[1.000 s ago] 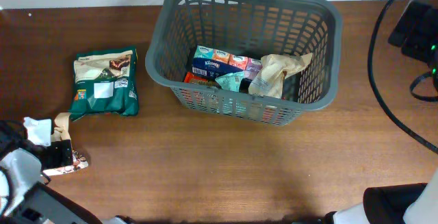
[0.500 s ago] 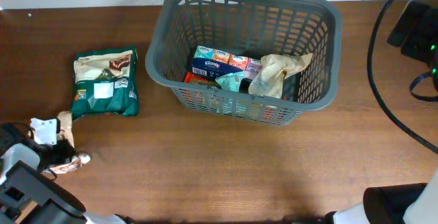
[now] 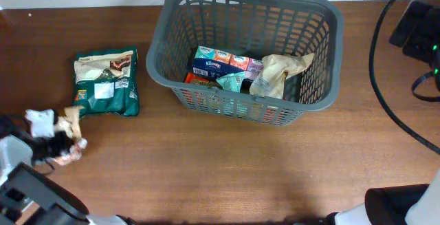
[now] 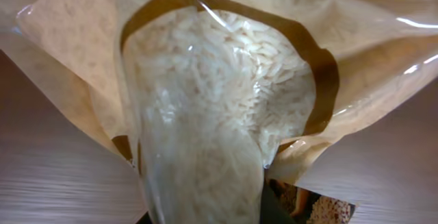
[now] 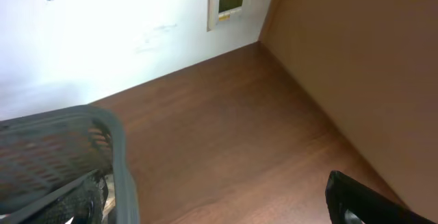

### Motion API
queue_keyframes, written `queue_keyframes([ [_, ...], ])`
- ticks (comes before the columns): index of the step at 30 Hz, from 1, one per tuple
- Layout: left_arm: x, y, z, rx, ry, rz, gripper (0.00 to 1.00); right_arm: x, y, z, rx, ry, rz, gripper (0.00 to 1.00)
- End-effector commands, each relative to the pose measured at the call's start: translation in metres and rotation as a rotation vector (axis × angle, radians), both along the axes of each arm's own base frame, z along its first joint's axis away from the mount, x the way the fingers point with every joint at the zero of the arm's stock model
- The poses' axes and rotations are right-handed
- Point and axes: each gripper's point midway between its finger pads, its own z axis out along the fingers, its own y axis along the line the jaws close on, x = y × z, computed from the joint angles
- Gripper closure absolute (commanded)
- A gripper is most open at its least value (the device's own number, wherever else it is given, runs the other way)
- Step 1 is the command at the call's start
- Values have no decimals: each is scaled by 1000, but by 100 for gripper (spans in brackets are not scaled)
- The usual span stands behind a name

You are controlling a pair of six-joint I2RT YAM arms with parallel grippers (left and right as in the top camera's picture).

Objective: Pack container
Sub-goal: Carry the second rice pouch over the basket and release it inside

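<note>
The container (image 3: 157,46), a dark grey slotted basket, stands at the back centre and holds tissue packs (image 3: 214,62), a tan bag (image 3: 280,73) and other packs. Its rim (image 5: 113,142) shows at the left of the right wrist view. My left gripper (image 3: 53,144) is at the front left, shut on a tan pack of rice (image 3: 69,120). That rice pack (image 4: 219,94) fills the left wrist view and hides the fingers. A green snack bag (image 3: 104,82) lies flat just behind it. My right gripper (image 5: 227,217) is open over bare table, two dark fingers (image 5: 352,200) showing.
Black cables and a dark device (image 3: 419,25) sit at the right edge. A white wall with a small panel (image 5: 229,5) runs behind the table. A brown board (image 5: 356,66) stands right of the right gripper. The right arm's base (image 3: 392,208) is at the front right.
The left gripper's jaws have come together on the rice pack, which has crumpled and shifted slightly toward the back. The right arm and the basket have not moved.
</note>
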Motion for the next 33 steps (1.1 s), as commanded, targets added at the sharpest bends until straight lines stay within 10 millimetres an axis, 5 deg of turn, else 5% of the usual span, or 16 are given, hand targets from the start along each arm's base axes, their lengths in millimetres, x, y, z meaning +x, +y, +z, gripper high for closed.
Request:
queue_keyframes([
  [1,48,27,140,216,-301,-27,98,1,-1,2,6,-15,-5,1],
  [6,67,0,294,445,-602,-131,98,2,-1,4,6,-21,-5,1],
  [10,85,-69,400,510,-910,-294,98,2,-1,4,6,-26,-5,1],
  [14,103,-157,470,465,-1213,-507,98,2,-1,4,6,-26,-5,1],
  [15,107,-192,486,423,-1307,-589,98,2,-1,4,6,-26,-5,1],
  [18,117,-256,507,283,-1449,-698,99,2,-1,4,6,-26,-5,1],
  [22,136,-349,507,103,-1569,-876,98,2,-1,4,6,-21,-5,1],
  [25,156,-410,477,-20,-1550,-984,98,1,-1,3,6,-17,-5,1],
  [30,190,-489,379,-194,-1317,-1097,98,-1,-2,0,5,-3,-5,1],
  [33,202,-528,284,-288,-1052,-1146,98,-1,-2,0,5,-3,-5,1],
])
